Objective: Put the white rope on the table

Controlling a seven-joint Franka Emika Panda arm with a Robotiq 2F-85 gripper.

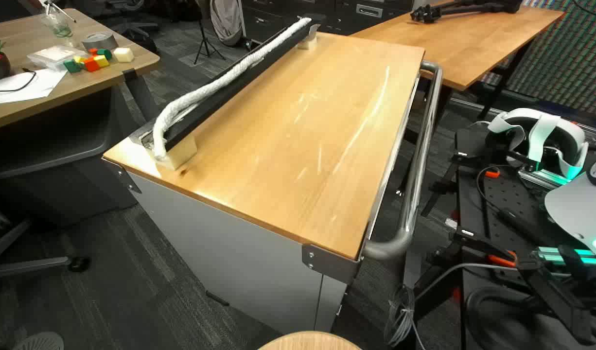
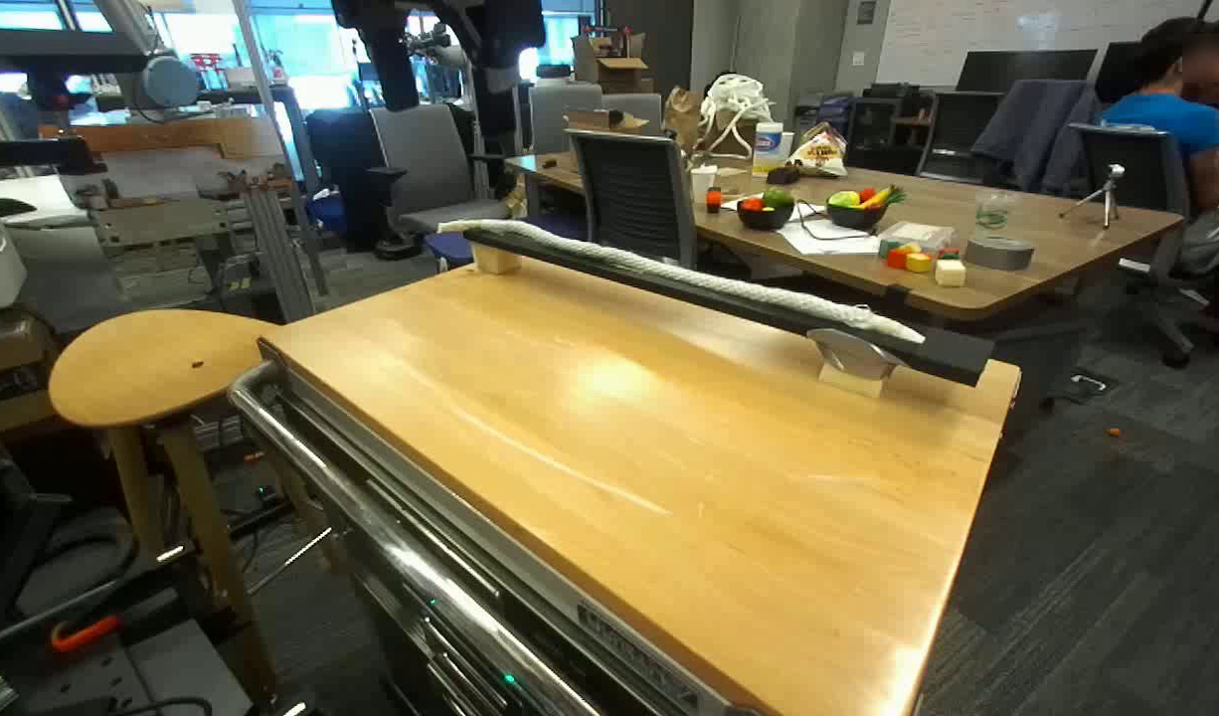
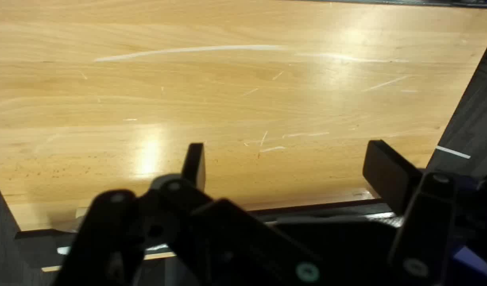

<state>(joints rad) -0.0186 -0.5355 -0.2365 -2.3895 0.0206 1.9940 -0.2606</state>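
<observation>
Table (image 3: 227, 95), glossy light-brown top, pale-streaked, spreads between and beyond parted jaws in wrist view; two pale blocks (image 2: 850, 382) stand on it, one left of jaws there.

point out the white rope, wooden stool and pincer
White rope (image 2: 669, 269), in an exterior view: middle of its length
Wooden stool (image 2: 152, 372), in an exterior view: its seat
Pincer (image 3: 288, 165), wrist view: midway between fingertips

Gripper (image 3: 289, 161) pointing down, jaws spread wide
</observation>
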